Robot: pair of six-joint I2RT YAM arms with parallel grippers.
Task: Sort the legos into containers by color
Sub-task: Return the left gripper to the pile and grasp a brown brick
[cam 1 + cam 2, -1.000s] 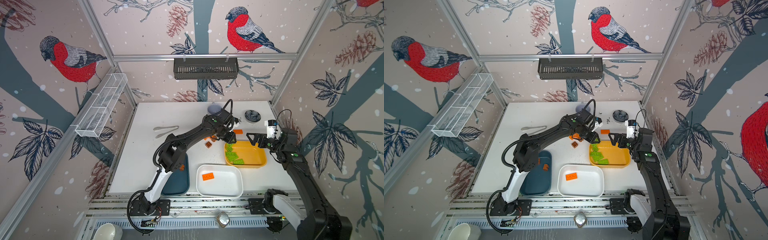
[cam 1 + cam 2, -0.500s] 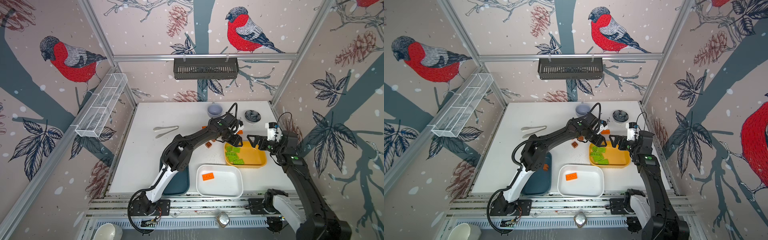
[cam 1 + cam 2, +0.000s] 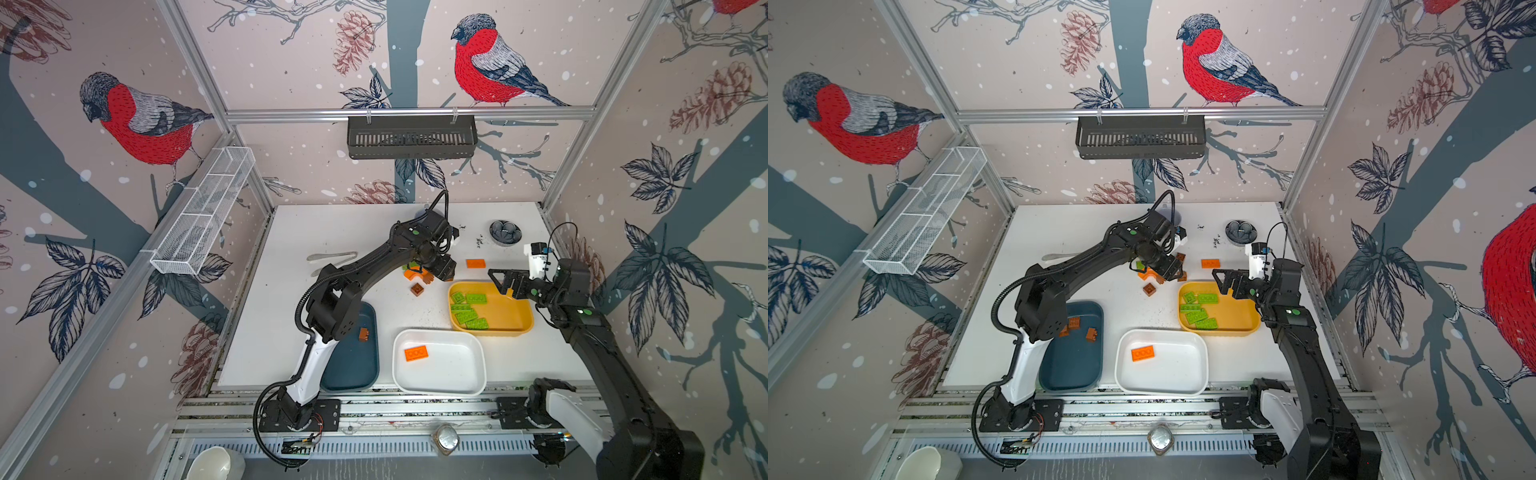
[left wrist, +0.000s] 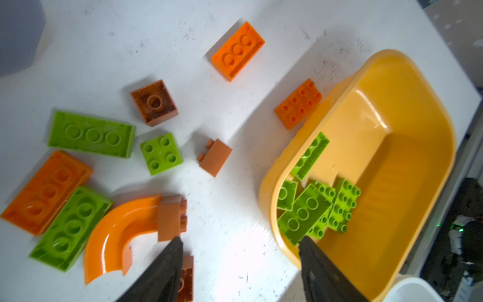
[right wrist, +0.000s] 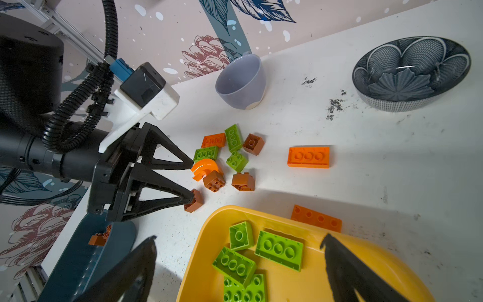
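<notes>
- The left gripper hangs low over the loose pile on the counter. Its jaws are partly spread with nothing between them. One tip lines up with a brown block in the wrist view but is well clear of it. That spread suits straddling a small block, so this looks like the lead-in to a pick.
- The right gripper hovers above the far end of the mustard yellow tray, jaws wide and empty. It is probably waiting there, clear of the left arm's reach.
- The trays show the colour scheme. The green plates lie in the mustard yellow tray, one sorted orange plate lies in the white tray, and the sorted brown blocks lie in the dark teal tray.
- The dark teal tray sits beside the left arm's base, so brown pieces are a natural job for that arm.
- The pile lies between the grey cup and the mustard yellow tray. It mixes green, orange and brown pieces with the orange arch.
- A lone orange plate lies apart from the pile. Another, the rim-side orange plate, rests just outside the mustard yellow tray's wall.
- The task seems roughly half done, with orange the colour least sorted.
</notes>
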